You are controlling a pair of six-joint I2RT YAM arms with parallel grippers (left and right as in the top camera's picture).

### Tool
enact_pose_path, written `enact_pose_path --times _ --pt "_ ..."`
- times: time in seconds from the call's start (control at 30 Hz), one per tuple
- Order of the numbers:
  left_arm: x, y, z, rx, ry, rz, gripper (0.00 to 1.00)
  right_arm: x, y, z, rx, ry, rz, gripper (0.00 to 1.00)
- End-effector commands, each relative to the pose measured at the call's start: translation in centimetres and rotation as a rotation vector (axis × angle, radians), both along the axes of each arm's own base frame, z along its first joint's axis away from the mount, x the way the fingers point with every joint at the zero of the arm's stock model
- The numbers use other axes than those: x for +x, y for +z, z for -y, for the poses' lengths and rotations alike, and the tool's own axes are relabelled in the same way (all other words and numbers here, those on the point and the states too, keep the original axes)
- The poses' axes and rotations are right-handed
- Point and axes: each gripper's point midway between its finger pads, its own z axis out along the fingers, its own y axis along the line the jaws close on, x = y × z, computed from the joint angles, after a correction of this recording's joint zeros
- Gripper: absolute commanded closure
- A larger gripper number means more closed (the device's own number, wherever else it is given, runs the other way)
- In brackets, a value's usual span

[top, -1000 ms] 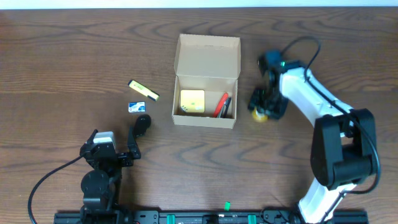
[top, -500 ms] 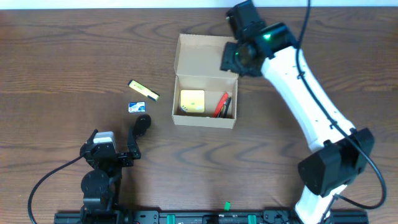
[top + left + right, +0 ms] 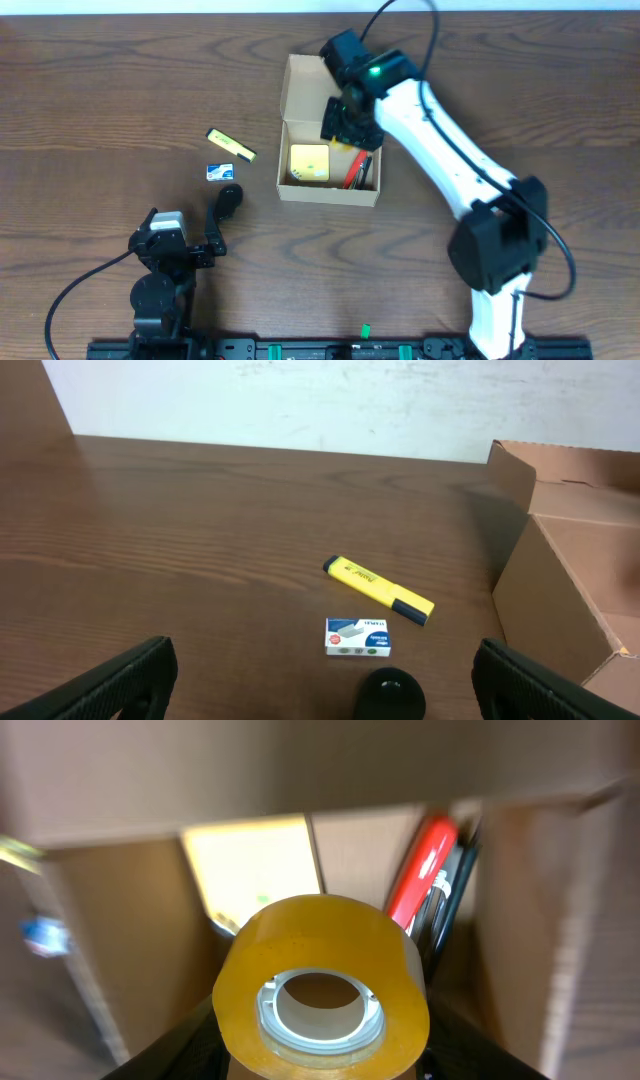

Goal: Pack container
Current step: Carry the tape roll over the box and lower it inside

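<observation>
- The left gripper (image 3: 325,680) is seen nearest the base, its fingers spread wide at the two lower corners of the left wrist view, with nothing held between them
- Just ahead of it a small blue-and-white box (image 3: 358,637) lies flat on the table (image 3: 180,530), and a yellow highlighter (image 3: 378,582) is laid slantwise just beyond, apart from it
- The container (image 3: 328,194) is set to the right of those two, mid-table, with its flap lid (image 3: 335,78) folded open on the far side
- Inside, a yellow pad (image 3: 308,163) is seen on the left and a red pen (image 3: 352,170) beside a black pen (image 3: 366,172) on the right (only the outer wall is shown in the left wrist view)
- The right gripper (image 3: 347,118) is held over the container's far edge, covering part of the interior from overhead
- A tape roll (image 3: 320,990) is clamped between its fingers (image 3: 185,1055); this is shown best by the right wrist view, the roll being partly hidden from overhead by the gripper
</observation>
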Motion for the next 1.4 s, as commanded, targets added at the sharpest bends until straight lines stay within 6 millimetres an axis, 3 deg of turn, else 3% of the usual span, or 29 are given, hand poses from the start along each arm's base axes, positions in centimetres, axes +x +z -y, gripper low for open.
enact_pose_path --times 0.0,0.2,0.43,0.83,1.17,1.37 --pt "0.0 -1.5 -0.2 -0.005 0.008 -0.031 0.05 -1.6 -0.7 -1.5 0.019 0.078 -0.055 0.67" --pt "0.0 -1.5 -0.2 -0.005 0.008 -0.031 0.05 -2.3 -1.3 0.0 -0.079 0.110 -0.068 0.66" --pt "0.0 -1.5 -0.2 -0.005 0.008 -0.031 0.05 -1.7 -1.6 1.1 -0.148 0.128 -0.038 0.62" --pt "0.0 -1.5 -0.2 -0.005 0.008 -0.031 0.05 -0.9 -3.9 0.6 -0.151 0.156 -0.044 0.52" --pt "0.0 -1.5 -0.2 -0.005 0.008 -0.031 0.05 0.0 -4.1 0.6 -0.156 0.150 -0.012 0.47" --pt "0.0 -1.5 -0.2 -0.005 0.008 -0.031 0.05 0.2 -4.2 0.8 -0.173 0.147 -0.002 0.34"
